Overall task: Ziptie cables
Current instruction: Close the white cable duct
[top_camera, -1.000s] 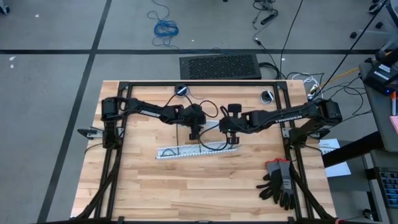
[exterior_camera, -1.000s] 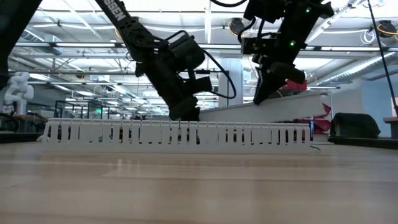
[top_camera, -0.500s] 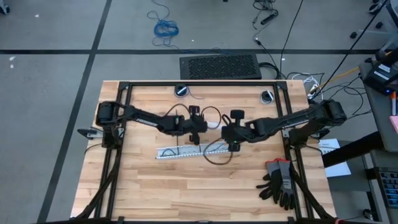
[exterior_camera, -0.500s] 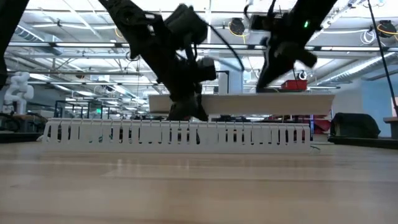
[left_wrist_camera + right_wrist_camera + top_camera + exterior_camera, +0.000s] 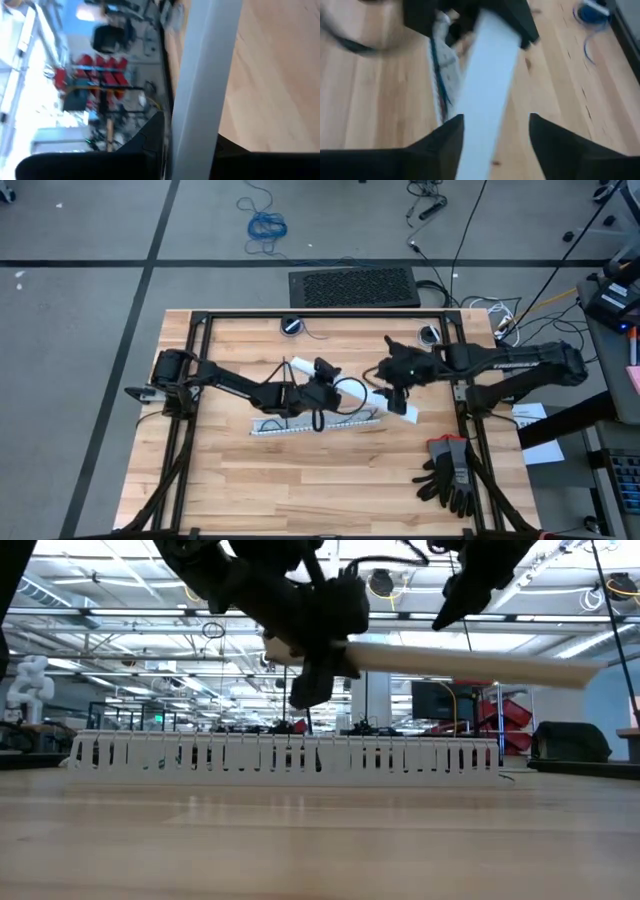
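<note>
The worktop (image 5: 330,470) carries the white slotted strip (image 5: 315,423), cables (image 5: 438,60) lying in it, below the left pincer (image 5: 322,376). That pincer is clamped on a white cover strip (image 5: 470,662), likely lifting it clear; the right pincer (image 5: 492,132) stands apart around its far end.

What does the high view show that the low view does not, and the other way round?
Only the high view shows the gloves, the black mat and the blue coiled cord on the floor, and both arms in full. Only the low view shows that the flat white cover hangs clear above the slotted strip, and the room behind. Both show the cover, the slotted strip, the left end effector shut on the cover, and the right end effector.
</note>
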